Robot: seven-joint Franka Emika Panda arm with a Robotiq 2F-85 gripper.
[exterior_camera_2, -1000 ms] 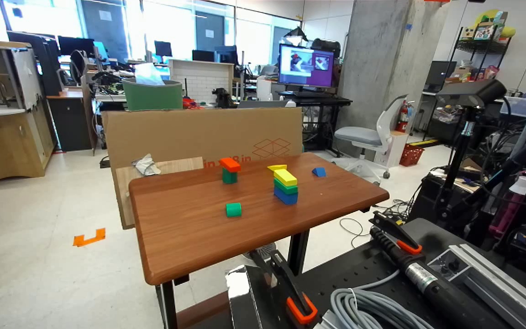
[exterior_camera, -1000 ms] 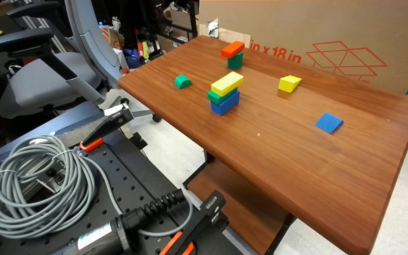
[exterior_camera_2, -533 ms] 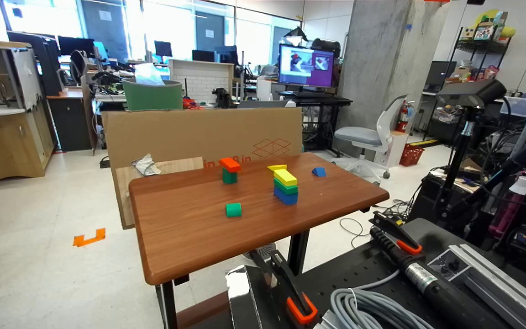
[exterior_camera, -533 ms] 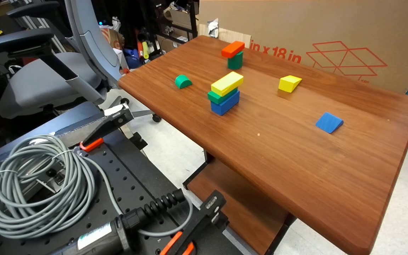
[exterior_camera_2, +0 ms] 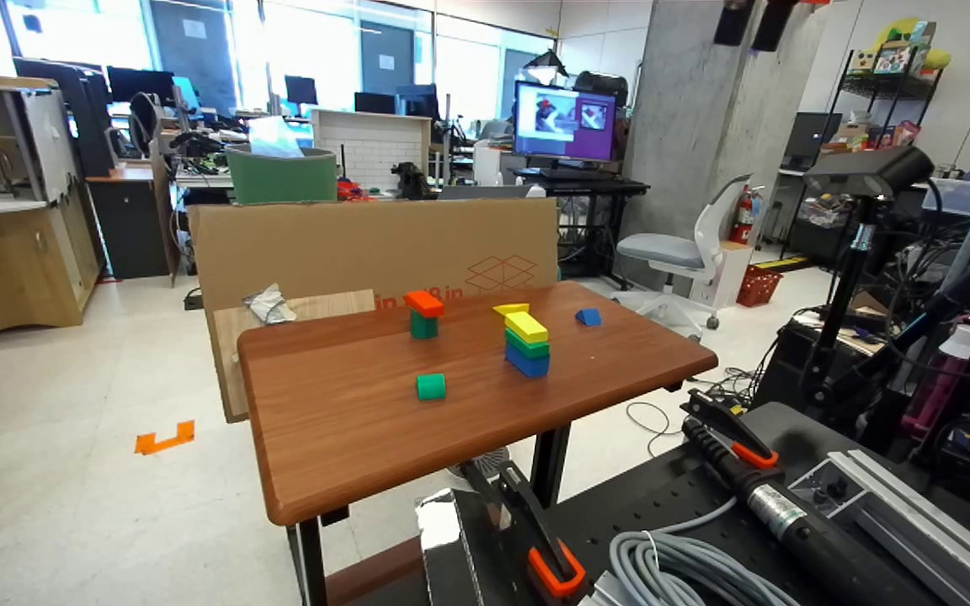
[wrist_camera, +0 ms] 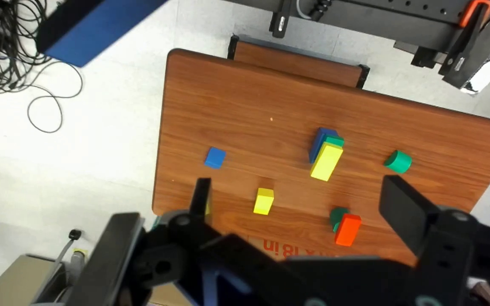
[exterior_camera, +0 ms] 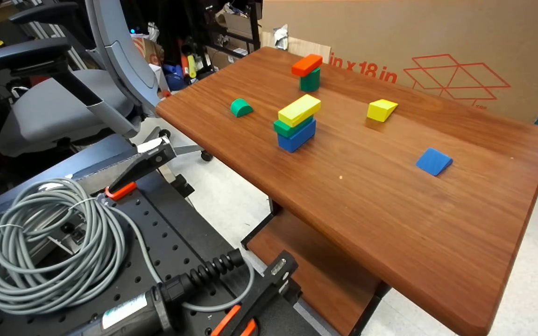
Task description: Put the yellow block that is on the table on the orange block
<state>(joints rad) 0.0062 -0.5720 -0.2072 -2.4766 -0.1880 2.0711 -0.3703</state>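
The small yellow block [exterior_camera: 381, 111] tapers to one side and lies on the wood-grain table [exterior_camera: 390, 210]. It also shows in the wrist view [wrist_camera: 263, 201]. In an exterior view [exterior_camera_2: 513, 308] it is partly hidden behind a taller stack. The orange block [exterior_camera: 307, 65] lies across the top of a green block [exterior_camera: 310, 81]. The orange block also shows in an exterior view [exterior_camera_2: 424, 303] and in the wrist view [wrist_camera: 348, 230]. My gripper [wrist_camera: 298, 193] is open and empty, high above the table. Its fingertips show at the top of an exterior view [exterior_camera_2: 754, 25].
A stack of a long yellow bar [exterior_camera: 299, 110], a green block [exterior_camera: 293, 127] and a blue block [exterior_camera: 297, 136] stands mid-table. A green half-round block [exterior_camera: 241, 108] and a blue wedge [exterior_camera: 434, 162] lie apart. A cardboard sheet [exterior_camera: 437, 37] stands behind the table.
My gripper's fingertips have come down into the top of an exterior view, where they did not show half a second ago. The blocks have not moved.
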